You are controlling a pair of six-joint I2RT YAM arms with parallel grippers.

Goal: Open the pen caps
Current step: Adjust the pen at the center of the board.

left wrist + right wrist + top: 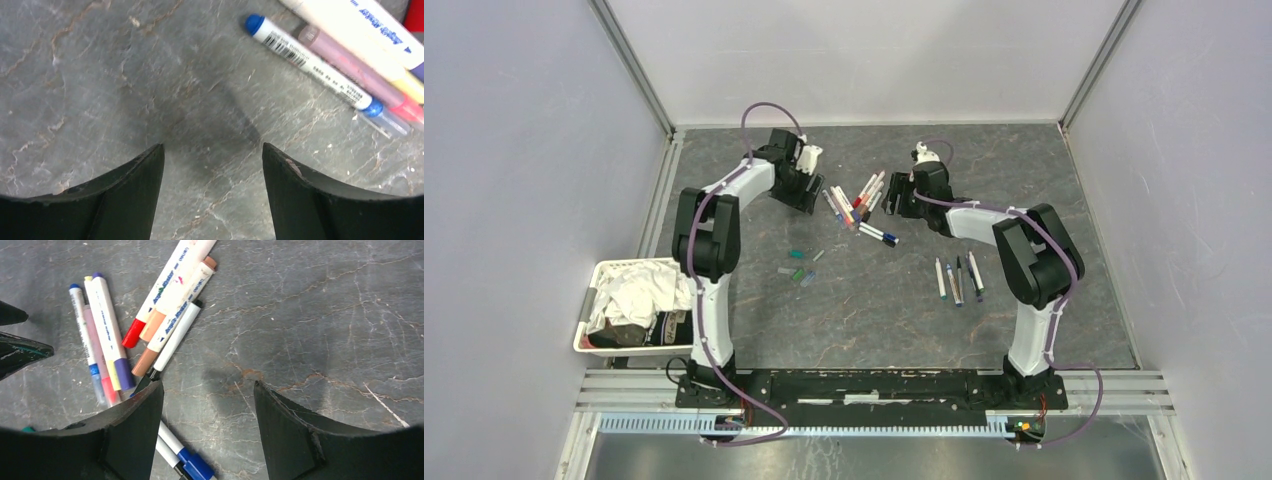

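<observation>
A loose heap of capped pens (854,203) lies mid-table between my two grippers. My left gripper (810,193) hovers just left of it, open over bare table (212,150). A white pen with blue ends (310,60) and a pink one (360,72) lie up to its right. My right gripper (894,200) stands open (207,385) just right of the heap (150,315), holding nothing. A blue-capped and a black-capped pen lie under its left finger. Several loose pen caps (799,265) lie scattered nearer the left arm.
Several uncapped pens (959,280) lie in a row beside the right arm. A white basket (592,300) with cloth stands off the table's left edge. The left gripper's fingertips (15,347) show at the left of the right wrist view.
</observation>
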